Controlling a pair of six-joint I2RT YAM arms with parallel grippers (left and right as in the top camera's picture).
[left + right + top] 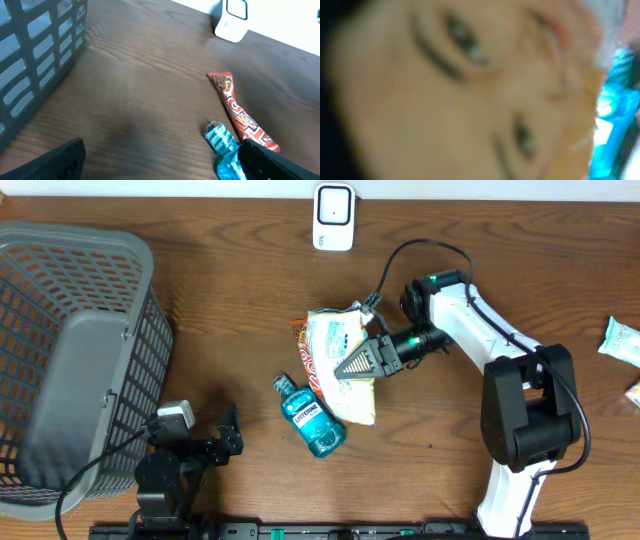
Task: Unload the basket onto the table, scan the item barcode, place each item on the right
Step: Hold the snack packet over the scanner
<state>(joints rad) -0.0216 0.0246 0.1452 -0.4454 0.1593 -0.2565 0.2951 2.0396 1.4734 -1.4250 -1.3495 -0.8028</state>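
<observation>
A cream and white snack bag (pixel 357 402) is held up above mid-table, partly over a red wrapper (pixel 304 352). My right gripper (pixel 347 366) sits on the bag's middle, shut and pinching it. In the right wrist view the bag (pixel 470 100) fills the frame as a tan blur, hiding the fingers. A white barcode scanner (pixel 333 217) stands at the far edge and shows in the left wrist view too, scanner (pixel 231 20). My left gripper (pixel 226 442) hovers at the front left, open, with only bare wood between its fingers (pixel 55 162).
A grey mesh basket (pixel 75 350) fills the left side. A blue mouthwash bottle (pixel 312 418) lies just left of the bag, close to my left gripper's right finger. Two small packets (pixel 620 340) lie at the right edge.
</observation>
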